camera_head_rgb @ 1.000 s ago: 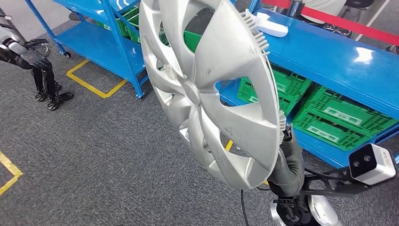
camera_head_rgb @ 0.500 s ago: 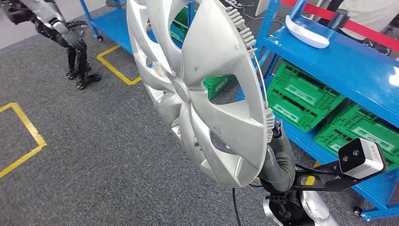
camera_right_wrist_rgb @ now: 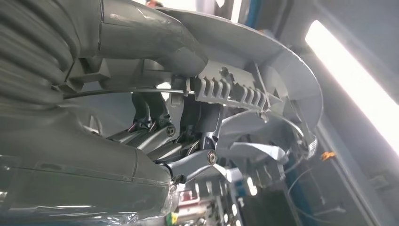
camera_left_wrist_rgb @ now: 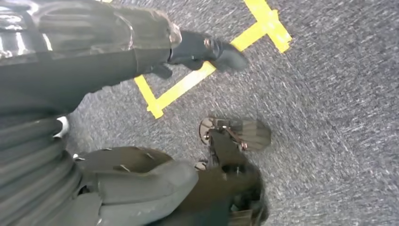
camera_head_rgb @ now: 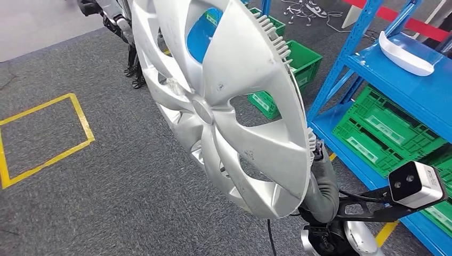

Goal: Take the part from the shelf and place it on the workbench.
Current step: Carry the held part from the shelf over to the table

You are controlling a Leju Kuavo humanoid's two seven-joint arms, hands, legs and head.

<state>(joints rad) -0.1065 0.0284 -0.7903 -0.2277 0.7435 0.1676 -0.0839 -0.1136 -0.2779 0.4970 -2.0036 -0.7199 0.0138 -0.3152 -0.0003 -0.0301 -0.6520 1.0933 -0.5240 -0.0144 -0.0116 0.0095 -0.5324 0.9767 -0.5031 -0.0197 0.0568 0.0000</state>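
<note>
The part is a large silver wheel cover (camera_head_rgb: 224, 106) with spokes and a toothed rim, held upright and tilted in front of me in the head view. My right hand (camera_head_rgb: 321, 184) grips its lower rim from behind, and the cover hides most of that hand. In the right wrist view the thumb and dark fingers (camera_right_wrist_rgb: 188, 136) clamp the ribbed rim of the wheel cover (camera_right_wrist_rgb: 263, 70). My left hand (camera_left_wrist_rgb: 117, 183) hangs over grey carpet and holds nothing, its fingers apart.
A blue shelf (camera_head_rgb: 421, 90) stands at the right with green crates (camera_head_rgb: 384, 128) below and a white part (camera_head_rgb: 408, 53) on top. Another green crate (camera_head_rgb: 290, 64) sits behind the cover. Yellow tape (camera_head_rgb: 42, 133) marks the carpet at left. Another robot's legs (camera_head_rgb: 125, 32) stand at the far left.
The whole picture has shifted as the camera turned: shelves slid right, the yellow square came in at left. The wheel cover stays in my right hand.
</note>
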